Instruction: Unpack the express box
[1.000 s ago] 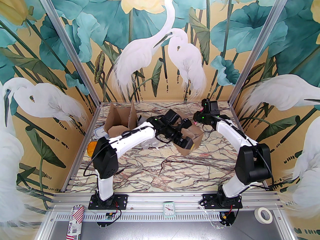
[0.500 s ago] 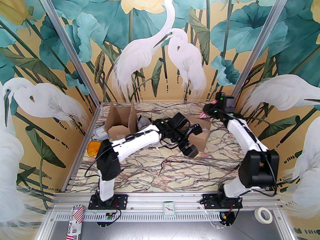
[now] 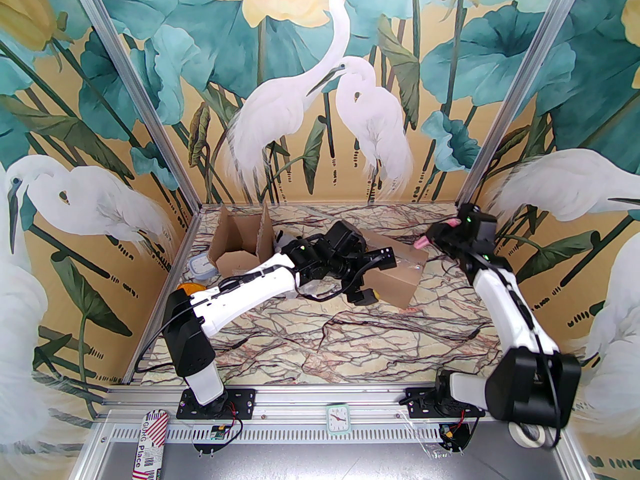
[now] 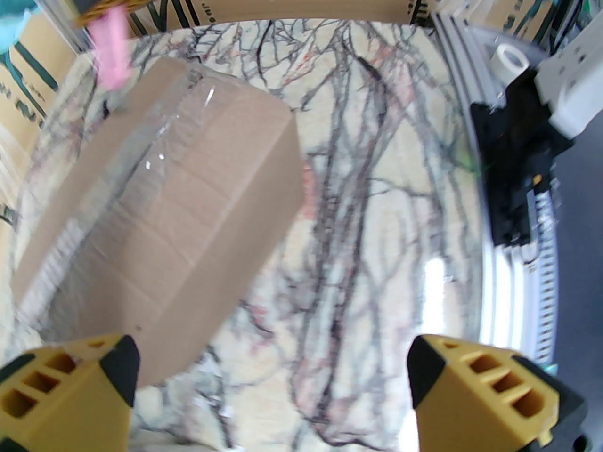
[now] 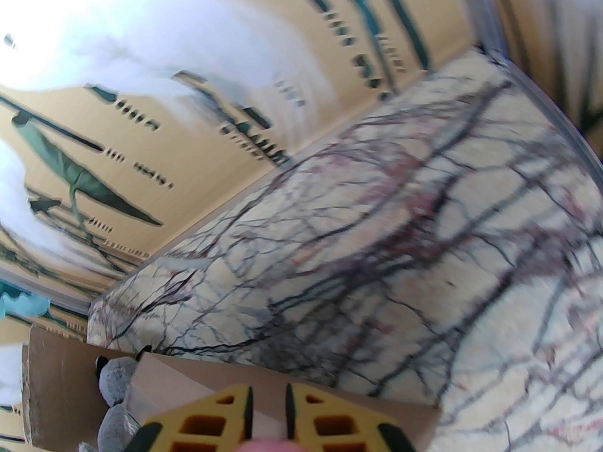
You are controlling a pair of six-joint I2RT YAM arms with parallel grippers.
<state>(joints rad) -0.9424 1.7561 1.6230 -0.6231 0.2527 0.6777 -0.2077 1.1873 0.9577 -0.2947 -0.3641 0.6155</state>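
left gripper [image 4: 273, 365] wide open, taped box [image 4: 160, 233] right ahead | right gripper [image 5: 266, 407] pinching pink thing [image 3: 424, 242] by box's far corner

Top view: a fixed camera high above and behind the two arm bases, looking down and forward over the whole marble-patterned table [image 3: 350, 338] to the painted walls. Left wrist view: close above the table, facing its right side past the left arm's wide-set yellow jaws. Right wrist view: low and blurred, facing the back wall across the table past the right arm's nearly closed yellow jaws. All three share the taped brown cardboard box [image 3: 395, 280]. The top and left wrist views share a flat pink strip [image 4: 112, 47] in the right jaws.
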